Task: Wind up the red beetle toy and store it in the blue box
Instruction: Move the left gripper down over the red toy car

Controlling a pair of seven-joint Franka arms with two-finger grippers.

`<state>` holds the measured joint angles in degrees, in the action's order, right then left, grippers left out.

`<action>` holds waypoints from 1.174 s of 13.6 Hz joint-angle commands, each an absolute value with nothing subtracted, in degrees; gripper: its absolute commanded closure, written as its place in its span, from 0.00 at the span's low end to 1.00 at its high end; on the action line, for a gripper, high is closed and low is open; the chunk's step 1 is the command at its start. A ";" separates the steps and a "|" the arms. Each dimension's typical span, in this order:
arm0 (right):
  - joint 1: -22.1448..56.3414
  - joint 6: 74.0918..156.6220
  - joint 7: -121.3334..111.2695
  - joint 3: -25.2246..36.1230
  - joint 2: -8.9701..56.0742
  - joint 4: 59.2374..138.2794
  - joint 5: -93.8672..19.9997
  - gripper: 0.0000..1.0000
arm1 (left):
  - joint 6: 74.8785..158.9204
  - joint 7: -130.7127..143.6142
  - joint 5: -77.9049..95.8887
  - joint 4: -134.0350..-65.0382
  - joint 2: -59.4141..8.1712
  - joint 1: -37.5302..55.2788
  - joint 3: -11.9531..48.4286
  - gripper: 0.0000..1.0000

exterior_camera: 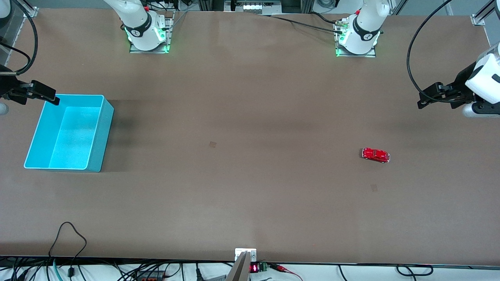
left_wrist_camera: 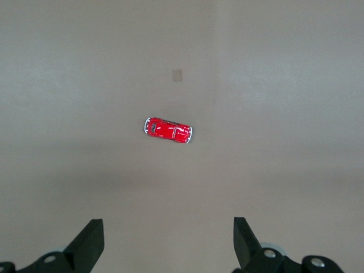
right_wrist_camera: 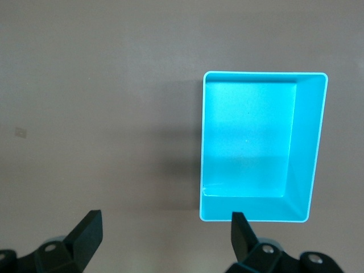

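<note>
The red beetle toy [exterior_camera: 375, 155] stands on its wheels on the brown table toward the left arm's end. It also shows in the left wrist view [left_wrist_camera: 167, 129]. The blue box [exterior_camera: 102, 136] sits empty at the right arm's end, and it also shows in the right wrist view [right_wrist_camera: 307, 148]. My left gripper [exterior_camera: 422, 102] is open and empty, up over the table's left-arm end, apart from the toy; it shows in its wrist view [left_wrist_camera: 168, 242]. My right gripper [exterior_camera: 54, 100] is open and empty over the box's corner; it shows in its wrist view [right_wrist_camera: 165, 236].
The two arm bases [exterior_camera: 148, 35] [exterior_camera: 357, 39] stand along the table edge farthest from the front camera. Two small faint patches [exterior_camera: 213, 144] [exterior_camera: 374, 187] mark the tabletop. A camera mount [exterior_camera: 245, 257] and cables run along the edge nearest the front camera.
</note>
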<state>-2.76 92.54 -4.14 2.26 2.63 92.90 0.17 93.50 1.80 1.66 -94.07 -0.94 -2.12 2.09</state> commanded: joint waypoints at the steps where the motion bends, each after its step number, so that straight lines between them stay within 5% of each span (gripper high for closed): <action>1: -3.08 91.94 -1.60 1.85 3.08 91.67 -1.49 0.00 | 93.16 0.35 1.16 -95.09 0.78 -2.55 2.19 0.00; 11: -1.85 91.14 -1.32 1.06 3.78 91.41 -1.23 0.00 | 89.04 -1.21 1.76 -94.22 -2.90 -2.20 2.37 0.00; 16: -0.53 87.46 -1.49 1.05 7.11 91.41 -1.32 0.00 | 94.47 -28.44 1.41 -97.72 -7.56 -4.92 2.55 0.00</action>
